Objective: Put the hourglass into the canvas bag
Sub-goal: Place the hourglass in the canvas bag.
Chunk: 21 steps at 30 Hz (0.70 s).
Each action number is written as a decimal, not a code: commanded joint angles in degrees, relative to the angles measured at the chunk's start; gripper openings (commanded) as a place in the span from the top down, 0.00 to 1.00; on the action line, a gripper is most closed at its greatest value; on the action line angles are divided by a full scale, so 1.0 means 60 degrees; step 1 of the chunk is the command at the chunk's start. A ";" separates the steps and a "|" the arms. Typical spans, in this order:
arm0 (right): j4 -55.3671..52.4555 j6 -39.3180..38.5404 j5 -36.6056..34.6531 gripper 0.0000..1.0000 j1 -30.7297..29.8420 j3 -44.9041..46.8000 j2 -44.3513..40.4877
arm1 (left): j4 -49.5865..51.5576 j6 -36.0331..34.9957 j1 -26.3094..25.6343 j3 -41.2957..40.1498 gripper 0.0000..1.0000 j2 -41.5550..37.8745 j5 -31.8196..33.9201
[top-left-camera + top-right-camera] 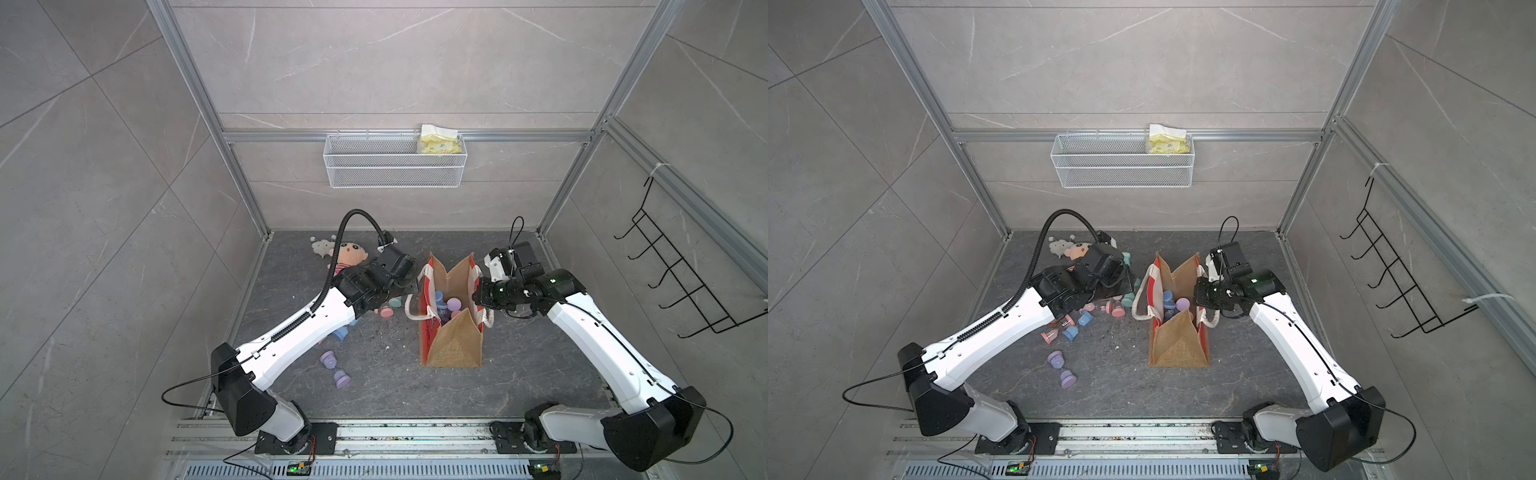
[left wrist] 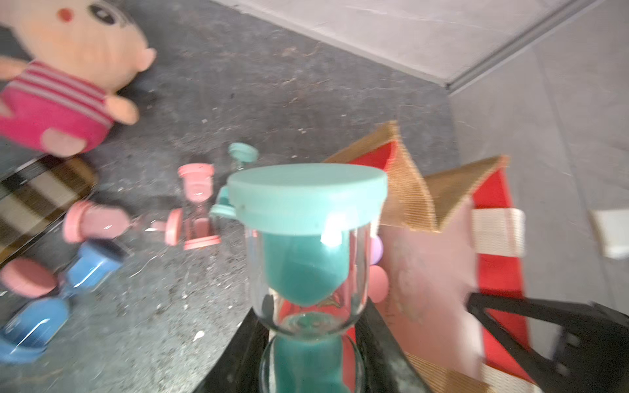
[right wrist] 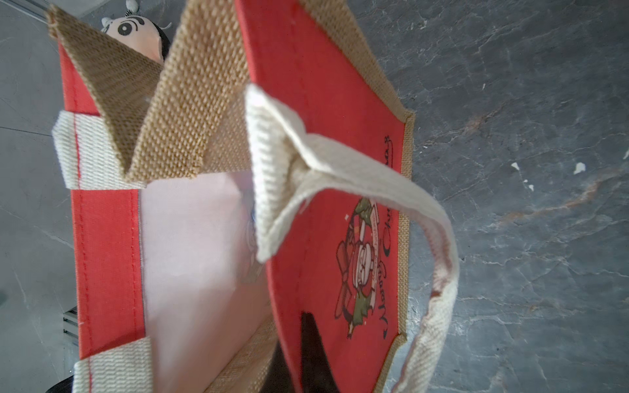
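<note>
The left claw (image 2: 308, 343) grips a teal hourglass (image 2: 306, 234); the right claw (image 3: 292, 350) is clamped on the rim of the bag (image 3: 316, 136).

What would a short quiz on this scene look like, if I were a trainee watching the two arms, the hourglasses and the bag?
1. True or false: the left gripper holds a pink hourglass.
2. How does the right gripper stand at the canvas bag? A) open above it; B) shut on its red panel; C) far from it.
3. Fill in: inside the bag already lie several ____.

Key:
1. False: it holds the teal hourglass.
2. B.
3. hourglasses.
</note>
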<state>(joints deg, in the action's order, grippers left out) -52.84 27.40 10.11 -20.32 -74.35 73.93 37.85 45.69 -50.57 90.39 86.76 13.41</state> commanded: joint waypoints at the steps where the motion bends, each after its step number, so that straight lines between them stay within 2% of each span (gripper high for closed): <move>1: 0.0243 0.0104 0.0200 1.00 0.0025 -0.0120 -0.0171 | -0.1302 -0.1023 -0.0108 0.0986 0.98 0.0412 -0.1377; 6: 0.0316 0.0170 0.0062 1.00 0.0018 -0.0324 -0.0332 | -0.1647 -0.0987 -0.0296 0.2383 1.00 0.1776 -0.2488; 9: 0.0095 0.0266 -0.0104 1.00 0.0018 -0.0631 -0.0296 | -0.1534 -0.1169 -0.0517 0.2905 1.00 0.2433 -0.2760; 16: 0.0027 0.0628 -0.0352 1.00 0.0061 -0.1139 -0.0281 | -0.1601 -0.1884 -0.1045 0.2514 1.00 0.2722 -0.2736; 21: 0.0014 0.0751 -0.0353 1.00 0.0075 -0.1384 -0.0409 | -0.1432 -0.2003 -0.1114 0.1620 1.00 0.2617 -0.2146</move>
<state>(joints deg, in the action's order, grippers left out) -54.70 30.68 8.95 -20.21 -79.26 73.65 29.93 36.25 -57.39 101.95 104.40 -1.41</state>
